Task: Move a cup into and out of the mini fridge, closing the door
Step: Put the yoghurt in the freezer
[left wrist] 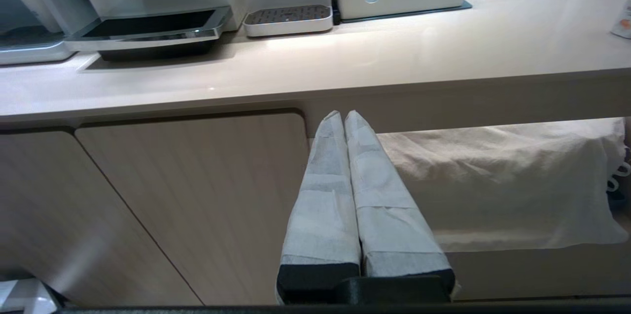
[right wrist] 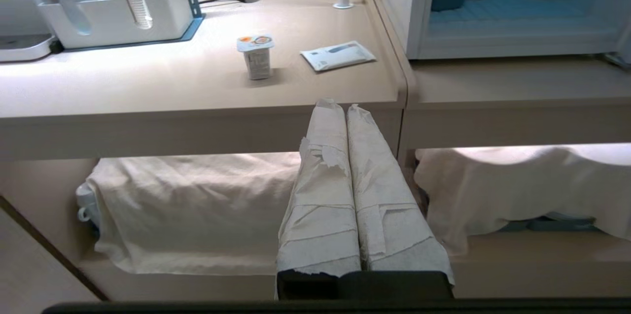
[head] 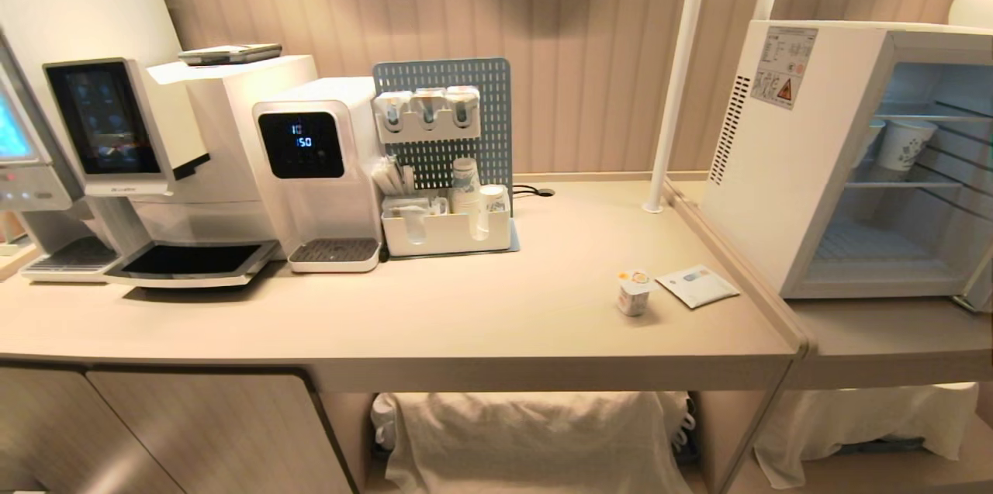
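The cup (head: 634, 292), a small white pot with a yellow-orange foil lid, stands upright on the beige counter (head: 465, 323) near its right end. It also shows in the right wrist view (right wrist: 257, 56). Right of it, on a counter of the same height, is the white mini fridge (head: 791, 168). Its inside lies open to view, with wire shelves, and the door is swung away, almost wholly out of view on the right. My left gripper (left wrist: 343, 114) and right gripper (right wrist: 340, 106) hang below the counter's front edge, both shut and empty, wrapped in white tape. Neither shows in the head view.
A flat white packet (head: 697, 285) lies beside the cup. A paper cup (head: 904, 143) sits on the fridge's lower shelf. A coffee machine (head: 116, 129), a water dispenser (head: 318, 160) and a cup organiser (head: 446, 234) line the back left. A white pole (head: 675, 75) rises near the fridge.
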